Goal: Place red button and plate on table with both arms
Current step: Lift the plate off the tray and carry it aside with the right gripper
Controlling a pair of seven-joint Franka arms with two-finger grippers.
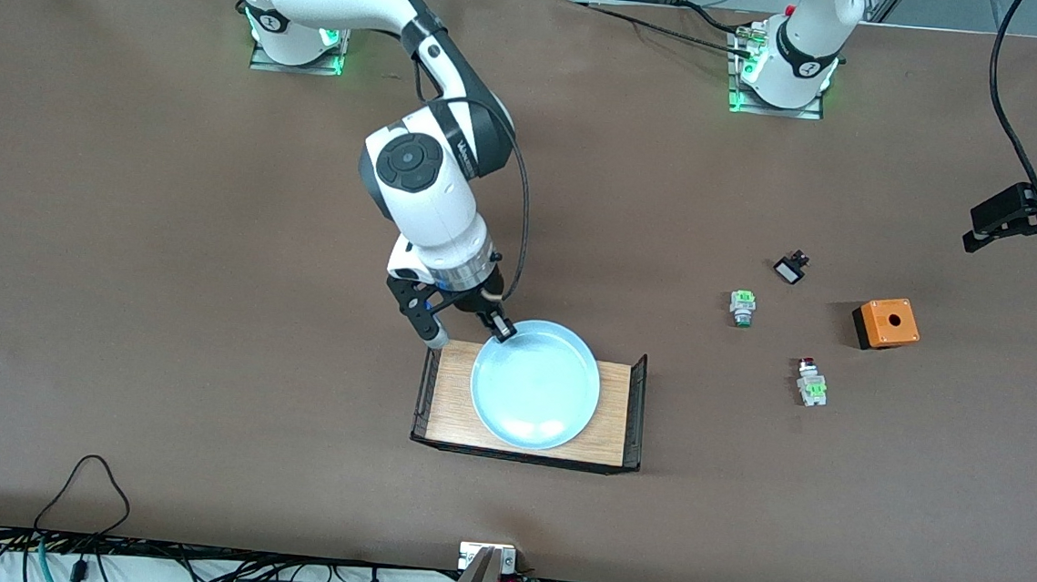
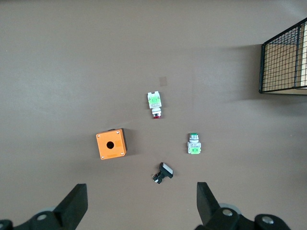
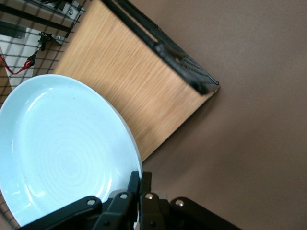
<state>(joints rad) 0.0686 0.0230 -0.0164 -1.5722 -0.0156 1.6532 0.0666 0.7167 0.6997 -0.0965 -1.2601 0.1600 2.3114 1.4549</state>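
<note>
1. Brown matte table (image 1: 162, 303) carries a wooden tray (image 1: 451, 405) with black wire ends near its middle.
2. Above the tray hangs the pale blue plate (image 1: 534, 388), its rim overhanging the tray's edge farther from the front camera.
3. Right gripper (image 1: 502, 328) pinches the plate's rim (image 3: 136, 165) there, its fingers closed tight on the edge.
4. Left gripper (image 1: 1021, 221) hangs high over the left arm's end of the table, its jaws spread wide with nothing between them.
5. Red button (image 1: 811, 382) lies on the table, apart from both grippers, between the tray and that end.
6. Near it sit a green-white switch (image 1: 742, 308), a small black-and-white part (image 1: 790, 269) and an orange box (image 1: 887, 323).
</note>
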